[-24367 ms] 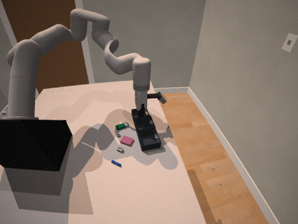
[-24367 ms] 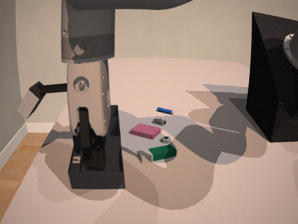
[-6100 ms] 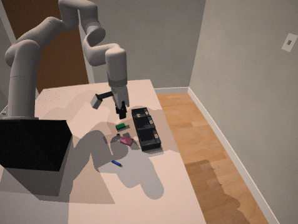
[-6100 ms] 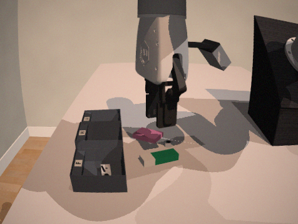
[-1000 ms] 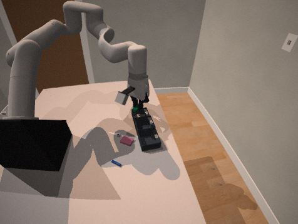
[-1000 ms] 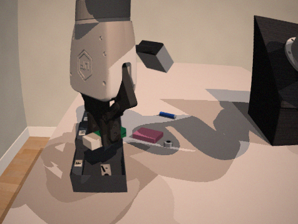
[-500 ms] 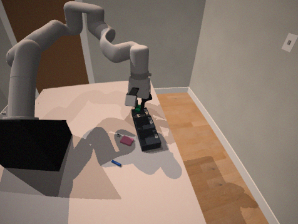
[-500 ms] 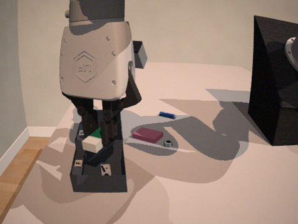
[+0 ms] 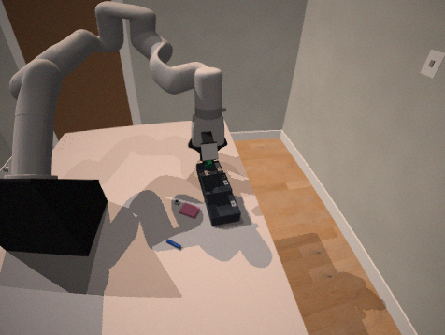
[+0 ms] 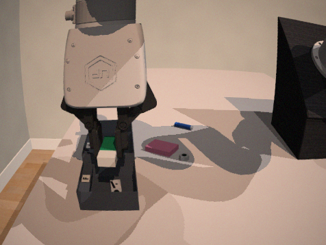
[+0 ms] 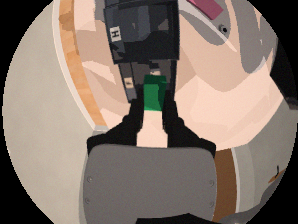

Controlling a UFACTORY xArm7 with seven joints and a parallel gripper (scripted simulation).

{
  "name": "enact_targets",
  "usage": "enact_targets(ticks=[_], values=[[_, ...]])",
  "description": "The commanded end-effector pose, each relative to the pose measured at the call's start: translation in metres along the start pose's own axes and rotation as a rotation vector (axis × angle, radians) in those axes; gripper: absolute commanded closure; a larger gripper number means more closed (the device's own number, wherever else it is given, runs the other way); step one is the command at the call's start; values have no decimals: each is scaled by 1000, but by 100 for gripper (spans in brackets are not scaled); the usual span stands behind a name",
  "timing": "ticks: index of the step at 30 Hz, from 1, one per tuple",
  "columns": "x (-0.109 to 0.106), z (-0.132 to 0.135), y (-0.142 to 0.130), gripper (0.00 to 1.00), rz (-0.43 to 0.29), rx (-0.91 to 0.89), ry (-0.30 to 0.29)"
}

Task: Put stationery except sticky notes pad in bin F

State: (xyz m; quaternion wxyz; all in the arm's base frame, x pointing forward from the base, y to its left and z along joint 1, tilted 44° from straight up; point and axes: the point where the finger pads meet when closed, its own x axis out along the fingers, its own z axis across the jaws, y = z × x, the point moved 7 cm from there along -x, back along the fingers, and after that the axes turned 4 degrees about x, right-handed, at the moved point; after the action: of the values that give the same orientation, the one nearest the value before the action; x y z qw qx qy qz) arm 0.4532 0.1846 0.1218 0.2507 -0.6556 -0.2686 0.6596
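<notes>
While hung above the bins: gripper (image 10: pixel 107 150) is seen pointing straight down.
Jaws: closed partway, clamped on a green-and-white eraser (image 10: pixel 107 155).
Eraser: held off the table, over the row of dark bins (image 10: pixel 106 202), green end away from the exterior camera.
Bin labels: small tags are visible, one reads H in the wrist view; bin F cannot be told.
Beside jaws: maroon pad (image 10: pixel 161 147), small grey ring (image 10: pixel 183 157), blue pen-like item (image 10: pixel 182 125) on the table (image 10: pixel 240 205).
Hidden: far bins covered by the gripper body in the exterior view.
</notes>
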Motion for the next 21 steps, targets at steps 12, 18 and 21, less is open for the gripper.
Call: enact_targets(ticks=[12,18,21], values=[[-2,-1,1,100,-12,-105,9],[4,-1,1,100,-12,-105,9],[6,-1,1,100,-12,-105,9]])
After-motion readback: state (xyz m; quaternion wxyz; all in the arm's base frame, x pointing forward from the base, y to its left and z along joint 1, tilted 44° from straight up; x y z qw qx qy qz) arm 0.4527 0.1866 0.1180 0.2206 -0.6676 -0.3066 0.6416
